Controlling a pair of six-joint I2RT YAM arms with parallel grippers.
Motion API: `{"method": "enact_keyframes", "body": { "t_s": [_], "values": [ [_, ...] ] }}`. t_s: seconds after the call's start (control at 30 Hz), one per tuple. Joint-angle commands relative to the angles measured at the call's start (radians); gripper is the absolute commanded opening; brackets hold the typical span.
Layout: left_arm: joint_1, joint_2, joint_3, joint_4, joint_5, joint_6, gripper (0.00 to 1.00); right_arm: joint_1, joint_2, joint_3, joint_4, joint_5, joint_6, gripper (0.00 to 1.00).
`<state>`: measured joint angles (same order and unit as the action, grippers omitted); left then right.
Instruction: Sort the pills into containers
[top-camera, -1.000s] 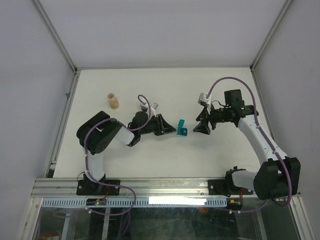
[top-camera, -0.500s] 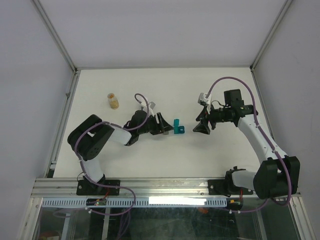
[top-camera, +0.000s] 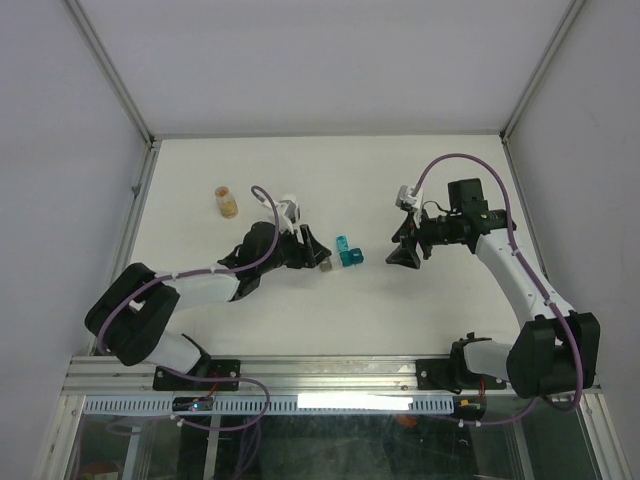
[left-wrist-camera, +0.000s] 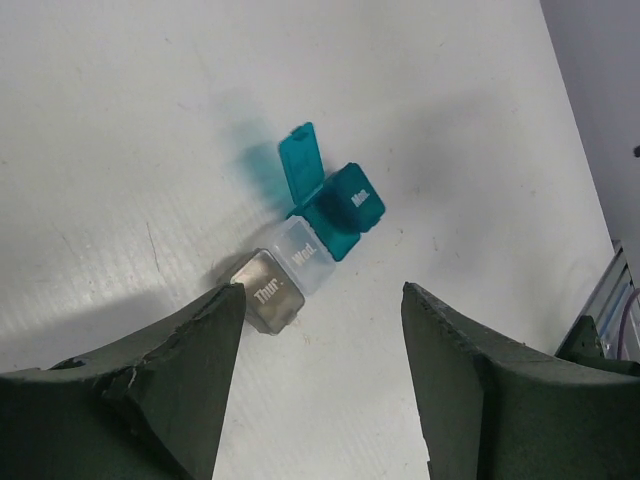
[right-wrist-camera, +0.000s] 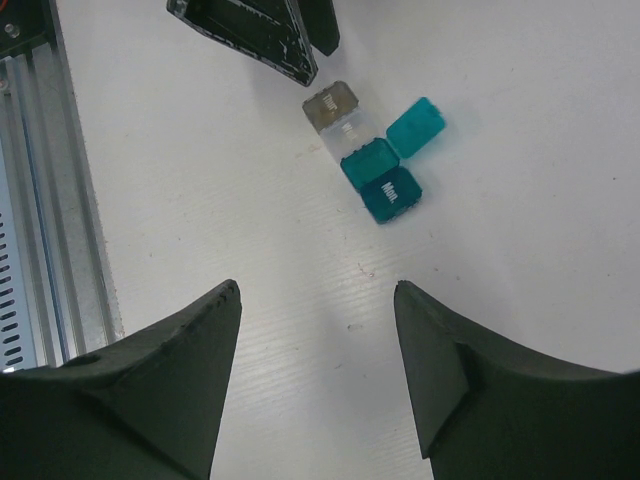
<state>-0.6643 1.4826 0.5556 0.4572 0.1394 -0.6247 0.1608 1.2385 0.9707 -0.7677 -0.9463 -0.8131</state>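
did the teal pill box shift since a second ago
Yes. The teal pill box has slid slightly left in the top view, toward the small bottle, which has not moved.

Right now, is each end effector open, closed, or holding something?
Left end effector: open, holding nothing; the pill boxes lie just ahead of it.
Right end effector: open, holding nothing.
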Motion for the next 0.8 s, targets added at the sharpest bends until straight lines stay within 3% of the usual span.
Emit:
{"method": "enact_keyframes", "body": {
  "t_s": [0.0,0.3,0.43,0.53,0.6,0.7,0.77],
  "values": [
    [0.022,-0.122,-0.012,-0.028,-0.03,0.091,0.65,-0.004,-0.016,0.016,0.015,-0.013,-0.001,0.66],
    [0.041,-0.309,-0.101,-0.029,-0.073,0.117,0.64,-0.003,-0.047,-0.057,0.08,-0.083,-0.048,0.67],
    [0.052,-0.379,-0.161,-0.01,-0.095,0.082,0.67,0.018,0.013,-0.118,0.281,0.034,0.151,0.67],
    [0.054,-0.418,-0.197,-0.013,-0.101,0.051,0.65,0.051,0.122,-0.09,0.339,0.144,0.262,0.52],
    [0.054,-0.453,-0.224,-0.021,-0.113,0.033,0.62,0.074,0.196,-0.047,0.346,0.223,0.319,0.36],
    [0.054,-0.505,-0.258,-0.047,-0.152,0.0,0.53,0.099,0.274,-0.018,0.382,0.307,0.4,0.21],
    [0.054,-0.498,-0.27,-0.065,-0.168,-0.03,0.4,0.12,0.308,-0.015,0.418,0.378,0.461,0.15]
  ]
}}
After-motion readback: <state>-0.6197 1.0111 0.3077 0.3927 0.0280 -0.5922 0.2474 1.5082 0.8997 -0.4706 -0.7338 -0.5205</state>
